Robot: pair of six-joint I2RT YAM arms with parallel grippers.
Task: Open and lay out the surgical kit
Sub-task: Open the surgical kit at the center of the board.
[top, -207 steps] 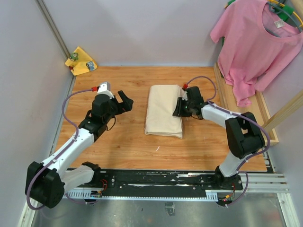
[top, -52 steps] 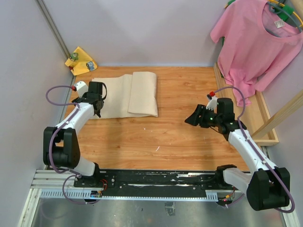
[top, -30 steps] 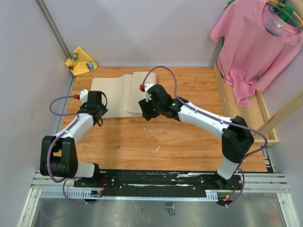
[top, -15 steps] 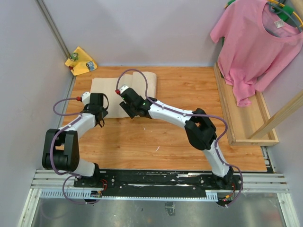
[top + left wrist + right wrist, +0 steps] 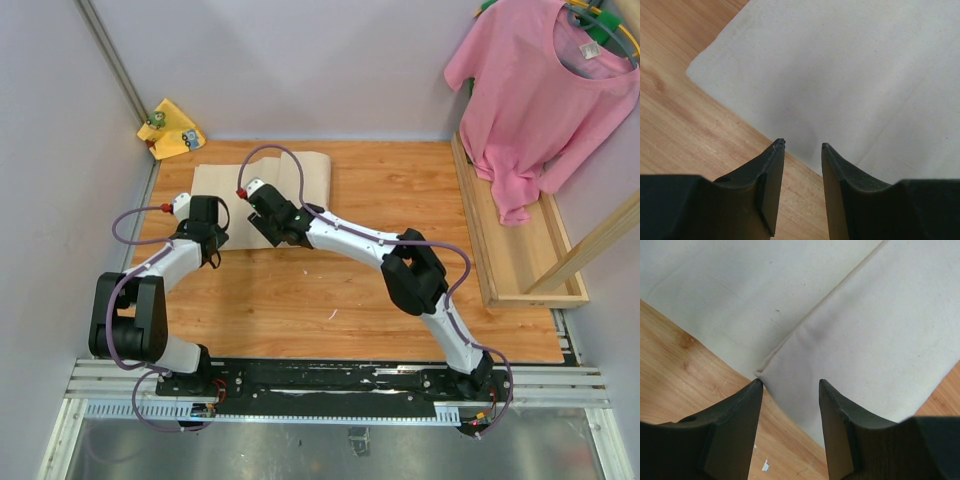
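Note:
The surgical kit [image 5: 310,172] is a beige cloth wrap at the back left of the wooden table, with one flap spread flat to the left and a thicker folded part on the right. My left gripper [image 5: 210,236] hovers at the flat flap's near edge. In the left wrist view it [image 5: 802,145] is open over the cloth [image 5: 850,65] edge, with nothing between the fingers. My right gripper [image 5: 266,236] reaches across from the right. It [image 5: 790,381] stands open over the near corner of the folded layer [image 5: 880,340], holding nothing.
A small yellow cloth [image 5: 172,128] lies in the back left corner. A pink T-shirt [image 5: 540,90] hangs at the back right above a wooden side tray [image 5: 510,250]. Walls close in on the left and back. The right arm [image 5: 400,262] spans the middle of the table.
The right gripper has slid left along the wrap's near edge to the corner of the folded layer. The left gripper has moved across and down to the flat flap's edge.

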